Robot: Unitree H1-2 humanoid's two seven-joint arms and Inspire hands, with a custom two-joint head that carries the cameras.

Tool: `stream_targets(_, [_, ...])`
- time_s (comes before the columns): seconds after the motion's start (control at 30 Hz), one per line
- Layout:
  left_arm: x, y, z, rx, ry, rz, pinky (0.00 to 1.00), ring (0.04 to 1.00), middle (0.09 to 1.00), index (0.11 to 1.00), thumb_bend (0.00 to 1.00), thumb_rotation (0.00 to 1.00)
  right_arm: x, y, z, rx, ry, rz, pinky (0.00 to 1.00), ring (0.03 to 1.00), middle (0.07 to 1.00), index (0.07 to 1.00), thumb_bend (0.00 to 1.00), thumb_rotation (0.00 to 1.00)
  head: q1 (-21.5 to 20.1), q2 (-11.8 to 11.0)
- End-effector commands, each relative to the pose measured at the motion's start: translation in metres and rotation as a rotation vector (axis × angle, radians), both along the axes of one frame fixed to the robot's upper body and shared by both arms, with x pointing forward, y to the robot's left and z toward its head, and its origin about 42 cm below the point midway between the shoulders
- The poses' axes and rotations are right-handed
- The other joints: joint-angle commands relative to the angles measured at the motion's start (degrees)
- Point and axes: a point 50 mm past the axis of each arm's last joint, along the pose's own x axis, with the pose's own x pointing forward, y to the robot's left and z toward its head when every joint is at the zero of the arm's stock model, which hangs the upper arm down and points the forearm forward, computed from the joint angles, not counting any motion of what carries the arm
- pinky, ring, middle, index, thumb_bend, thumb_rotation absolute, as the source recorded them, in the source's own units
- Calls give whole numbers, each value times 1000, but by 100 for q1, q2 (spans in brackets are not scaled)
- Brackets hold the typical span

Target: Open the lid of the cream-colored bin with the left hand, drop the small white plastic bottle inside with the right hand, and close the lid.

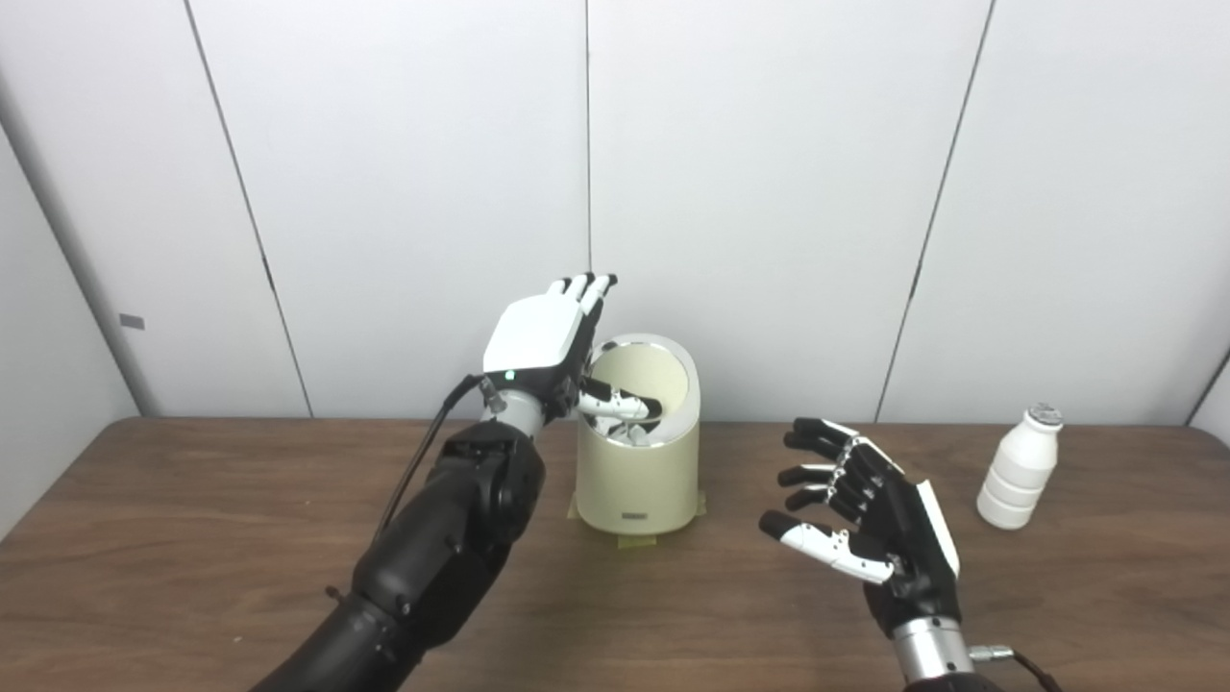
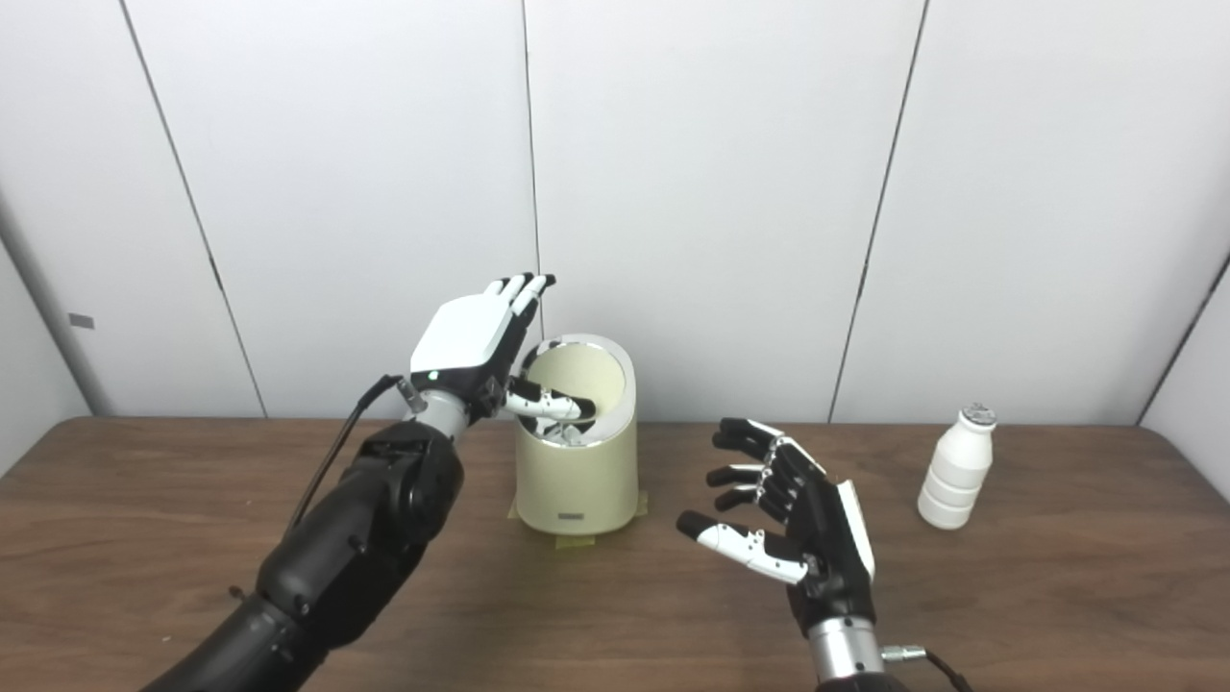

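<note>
Cream-coloured and cylindrical, the bin (image 1: 637, 452) stands at the middle of the wooden bench (image 1: 192, 538), taped down at its foot. Its lid (image 1: 646, 373) is tipped back, showing a round, smooth inner face with a shiny rim. My left hand (image 1: 543, 341) is at the bin's left edge, fingers (image 1: 584, 286) raised and straight beside the lid, thumb reaching over the mouth; whether it presses the lid I cannot tell.

My right hand (image 1: 865, 509) hovers empty over the bench, fingers spread and loosely curled. The small white plastic bottle (image 1: 1019, 468) stands upright well to its right, untouched, ribbed along its body under a narrow neck and flat cap. It looks light and fairly stiff, but smooth plastic may slip. I would wrap the ribbed middle, where the grooves give purchase, not the cap.
</note>
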Motion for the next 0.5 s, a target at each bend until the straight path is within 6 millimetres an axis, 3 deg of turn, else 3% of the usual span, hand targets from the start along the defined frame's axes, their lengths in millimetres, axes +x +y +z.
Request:
stream_targets(0.0, [3, 1, 24, 94, -46, 26, 814, 958, 1000, 1000, 932, 97, 5, 3, 19, 5, -73, 12, 458, 572, 715, 699, 767, 174, -3, 7])
stream_targets(0.17, [-5, 2, 31, 109, -52, 25, 744, 922, 980, 1000, 960, 104, 6, 3, 19, 7, -78, 14, 453, 571, 717, 702, 787, 194, -4, 6])
stream_targets(0.3, [-18, 9, 42, -178, -83, -18, 698, 897, 964, 997, 867, 152, 7, 2, 17, 6, -78, 13, 451, 567, 716, 701, 788, 193, 3, 8])
stream_targets(0.4, [-28, 18, 46, -436, -144, -69, 637, 838, 894, 917, 767, 228, 7, 1, 16, 3, -76, 12, 456, 573, 715, 702, 787, 197, 28, 8])
stream_targets(0.47, [-34, 25, 46, -612, -172, -113, 660, 813, 854, 870, 745, 184, 8, 1, 17, 1, -75, 12, 456, 573, 714, 703, 786, 196, 41, 6])
